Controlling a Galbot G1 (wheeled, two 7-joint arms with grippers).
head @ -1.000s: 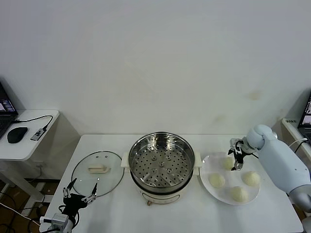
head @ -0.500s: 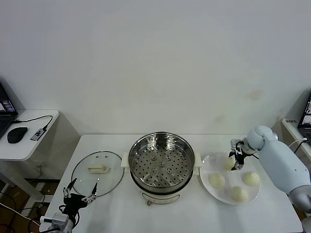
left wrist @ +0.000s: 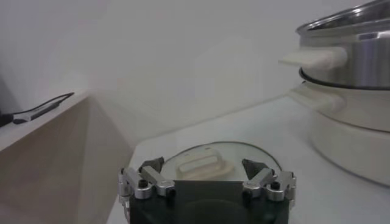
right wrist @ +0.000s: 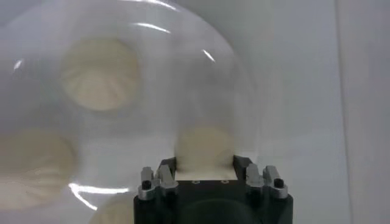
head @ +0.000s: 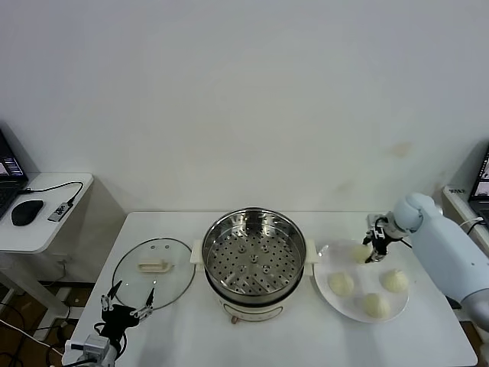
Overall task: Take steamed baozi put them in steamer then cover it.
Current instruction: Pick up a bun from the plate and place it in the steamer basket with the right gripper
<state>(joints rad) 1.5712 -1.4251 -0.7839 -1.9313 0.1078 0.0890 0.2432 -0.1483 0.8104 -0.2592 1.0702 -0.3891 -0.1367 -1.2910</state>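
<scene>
Right hand [head: 372, 250] grips a bun [head: 361, 252] over the plate [head: 330, 264]; left hand [head: 126, 306] waits wide near the lid [head: 153, 273].

Shiny perforated steel steamer [head: 253, 256]

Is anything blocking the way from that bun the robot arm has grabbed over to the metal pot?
Nothing visible does. The right gripper is shut on a baozi at the far edge of the white plate. The steamer stands just beside the plate, uncovered, its perforated tray bare. The cover lies flat on the table on the steamer's other side.
</scene>
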